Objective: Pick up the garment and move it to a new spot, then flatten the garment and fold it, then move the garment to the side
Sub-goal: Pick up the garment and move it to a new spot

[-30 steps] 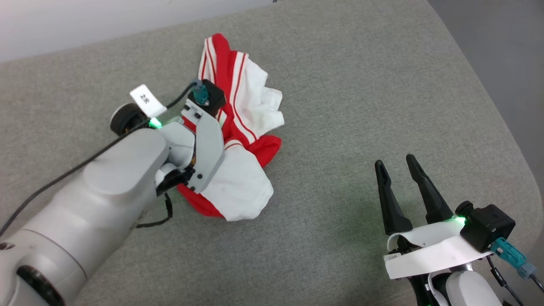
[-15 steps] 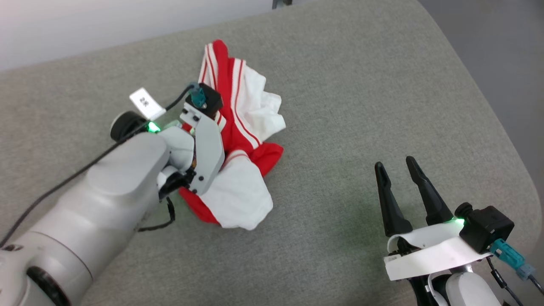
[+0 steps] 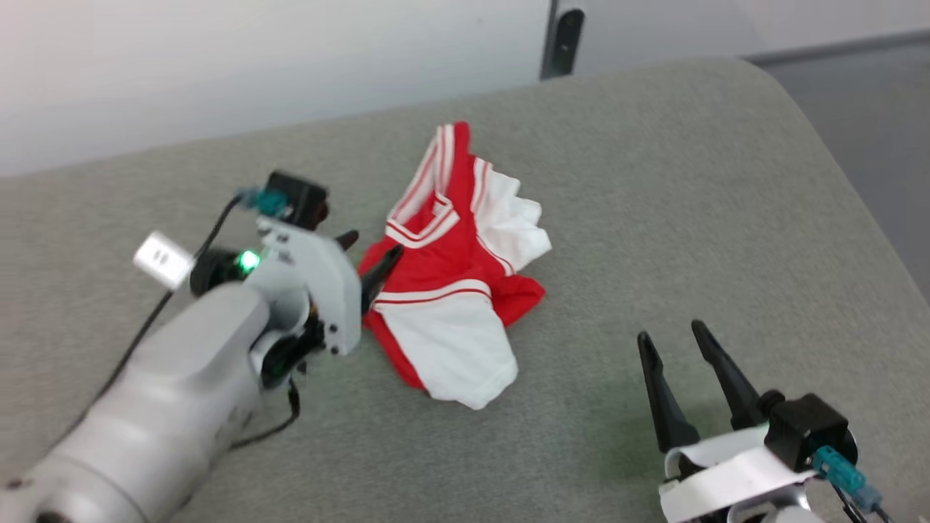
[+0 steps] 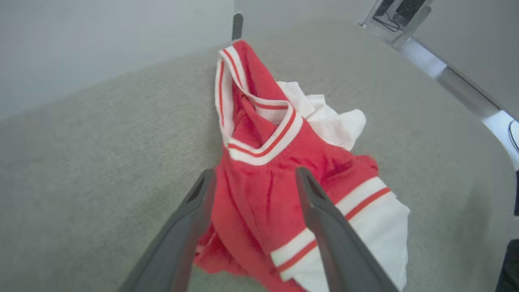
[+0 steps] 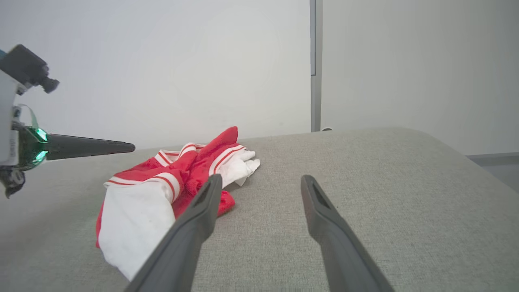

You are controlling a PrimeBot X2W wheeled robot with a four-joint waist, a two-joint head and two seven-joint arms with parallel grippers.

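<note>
left end effector (image 3: 372, 247) hovers low on a forward-reaching arm, jaws spread wide, holding nothing. the garment (image 3: 450, 305) lies crumpled on the grey surface (image 3: 654, 181) just beyond and under its tips. right end effector (image 3: 672, 341) rests wide and empty, well right of the cloth.

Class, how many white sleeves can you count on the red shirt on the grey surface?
2. The near sleeve lies spread at the shirt's front edge. The far sleeve is bunched on its right side, partly tucked under red cloth.
</note>
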